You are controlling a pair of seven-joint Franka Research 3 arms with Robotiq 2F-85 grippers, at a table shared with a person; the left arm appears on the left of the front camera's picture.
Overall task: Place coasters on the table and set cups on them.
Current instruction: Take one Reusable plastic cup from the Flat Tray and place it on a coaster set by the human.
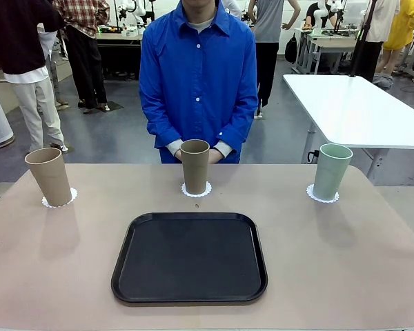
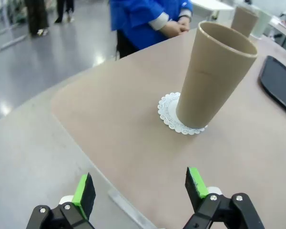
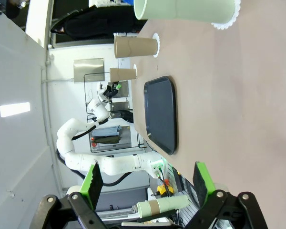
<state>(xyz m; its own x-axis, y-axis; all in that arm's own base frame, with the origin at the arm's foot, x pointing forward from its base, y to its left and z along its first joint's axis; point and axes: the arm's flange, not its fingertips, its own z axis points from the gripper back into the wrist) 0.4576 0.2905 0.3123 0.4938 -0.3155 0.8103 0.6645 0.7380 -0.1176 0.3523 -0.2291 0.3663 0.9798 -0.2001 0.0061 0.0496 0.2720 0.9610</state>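
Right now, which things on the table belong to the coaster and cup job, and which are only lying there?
Job:
left tan cup
middle tan cup
green cup
three coasters, one under each cup
table

Not job:
black tray

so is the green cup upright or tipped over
Upright: the mint green cup stands on its base on a lacy coaster, open rim upward, near the table's far right.

The left gripper (image 2: 139,191) and the right gripper (image 3: 148,183) both hang with green-padded fingers (image 2: 84,190) spread wide, holding nothing.
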